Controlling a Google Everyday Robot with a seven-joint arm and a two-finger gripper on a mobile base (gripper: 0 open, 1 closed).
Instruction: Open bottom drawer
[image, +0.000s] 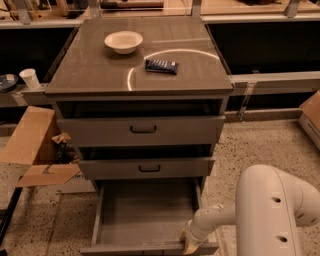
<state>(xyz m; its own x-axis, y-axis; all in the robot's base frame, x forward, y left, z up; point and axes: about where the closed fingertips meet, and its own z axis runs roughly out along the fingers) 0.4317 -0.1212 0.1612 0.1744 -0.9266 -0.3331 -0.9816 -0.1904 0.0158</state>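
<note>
The bottom drawer (145, 212) of the grey cabinet stands pulled far out toward me, showing its plain grey inside. Its front runs along the lower edge of the view and the handle is out of view. My gripper (190, 243) sits at the right end of the drawer's front, at the bottom of the view, on the end of the white arm (270, 210). The middle drawer (147, 167) and the top drawer (142, 130) sit above it, each slightly pulled out, with black handles.
A white bowl (123, 41) and a dark snack bag (161, 65) lie on the cabinet top. An open cardboard box (35, 145) stands left of the cabinet, a paper cup (30, 78) behind it. Another box (311, 117) is at the right edge. Speckled floor surrounds.
</note>
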